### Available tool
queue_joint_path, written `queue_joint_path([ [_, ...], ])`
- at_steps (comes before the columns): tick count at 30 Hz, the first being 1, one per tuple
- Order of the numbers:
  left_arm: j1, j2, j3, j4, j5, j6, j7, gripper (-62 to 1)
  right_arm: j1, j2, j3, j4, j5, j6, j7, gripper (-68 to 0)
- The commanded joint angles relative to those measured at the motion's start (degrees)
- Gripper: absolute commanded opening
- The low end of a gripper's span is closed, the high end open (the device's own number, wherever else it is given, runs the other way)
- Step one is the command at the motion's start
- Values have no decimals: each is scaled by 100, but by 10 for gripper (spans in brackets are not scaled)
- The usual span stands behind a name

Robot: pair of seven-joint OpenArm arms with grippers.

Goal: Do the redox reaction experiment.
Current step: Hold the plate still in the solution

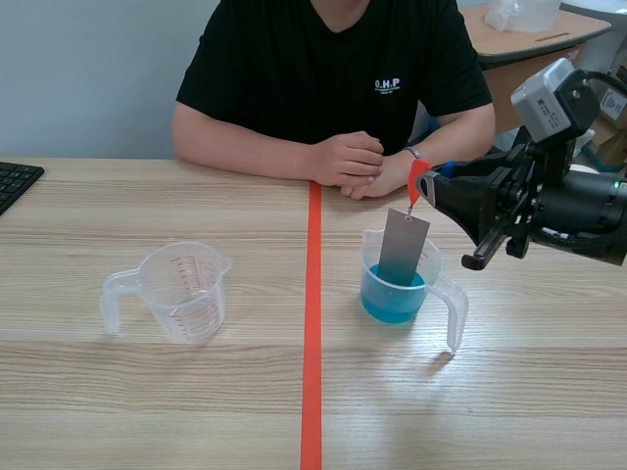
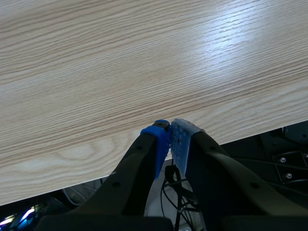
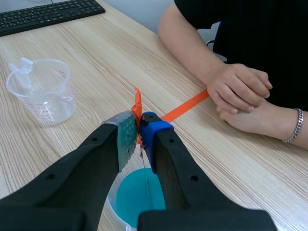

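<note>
A clear measuring cup [image 1: 402,286] right of the red tape holds blue liquid [image 3: 139,195]. A grey metal plate [image 1: 403,247] hangs into it from a thin thread tied to an orange tag [image 1: 417,179]. My right gripper [image 1: 428,186] is shut on that orange tag [image 3: 137,107] above the cup, and the plate's lower end dips in the liquid. An empty clear measuring cup [image 1: 181,290] [image 3: 42,90] stands left of the tape, also seen ahead of the right gripper. My left gripper [image 2: 169,131] is shut on nothing over the table's near edge, out of the scene view.
A person in a black shirt sits across the table, hands [image 1: 358,162] clasped on it near the tape line [image 1: 312,323]. A black keyboard [image 1: 14,181] lies at the far left edge. Bare wood lies in front of both cups.
</note>
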Motion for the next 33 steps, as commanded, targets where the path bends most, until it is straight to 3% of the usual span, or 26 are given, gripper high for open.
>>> queue_joint_path([
  [1,59,11,-46,42,-35,9,-81,-562,96,81,11,28,-15,42,24,-660],
  [8,59,11,-46,42,-35,9,-81,-562,81,162,24,129,11,42,20,-660],
  [18,59,11,-46,42,-35,9,-81,-562,-162,319,494,949,341,42,-295,-660],
  [26,59,11,-46,42,-35,9,-81,-562,-238,317,931,1484,813,42,-833,-660],
  [33,59,11,-46,42,-35,9,-81,-562,-238,317,1115,1906,1467,42,-1611,-660],
])
